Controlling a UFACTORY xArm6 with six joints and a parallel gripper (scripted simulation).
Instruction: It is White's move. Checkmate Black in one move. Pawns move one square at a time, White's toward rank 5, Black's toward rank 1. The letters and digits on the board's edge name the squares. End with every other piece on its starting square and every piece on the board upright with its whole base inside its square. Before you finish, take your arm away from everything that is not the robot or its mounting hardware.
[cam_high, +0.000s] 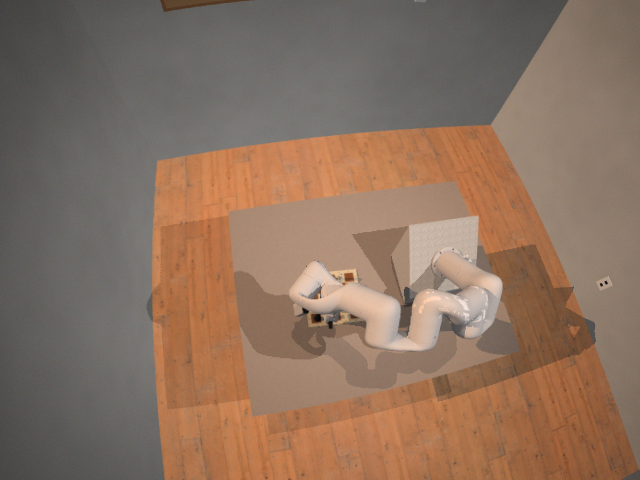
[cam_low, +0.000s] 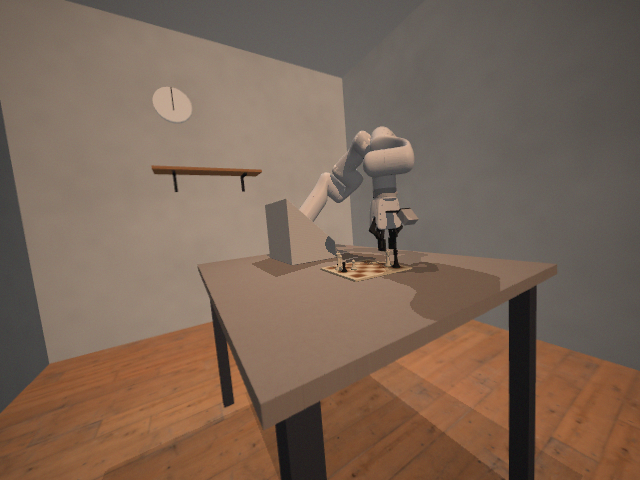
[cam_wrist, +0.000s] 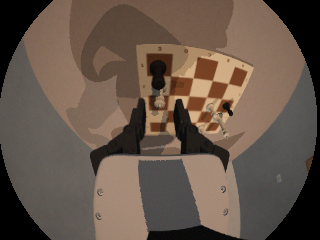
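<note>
1. We find the hand (cam_wrist: 159, 108) pointing straight down over the board (cam_wrist: 220, 76), at the board's near-left edge as the wrist camera sees it. Its fingers are about half open.

2. A white piece (cam_wrist: 159, 100) stands upright between the fingers, on the board's leftmost column. We see a gap on each side of it, so we judge that the hand grips nothing and the piece rests on its own base.

3. A tall black piece (cam_wrist: 158, 72) stands in the same column, one square further toward the board's far-left corner. With the white piece right beside it, we take this to be the mating move, though the edge letters are too small for us to read.

4. A few more small pieces (cam_wrist: 220, 115) sit toward the board's near-right edge, well apart from the hand. Staying there suits the rule that every other piece keeps its square.

5. We think the fingers stand only half wide because the neighbouring black piece leaves little room. A straight lift from here would keep both pads off the white piece.

6. The board lies on the counter (cam_low: 310, 320), near the grey wedge block (cam_low: 284, 232).
</note>
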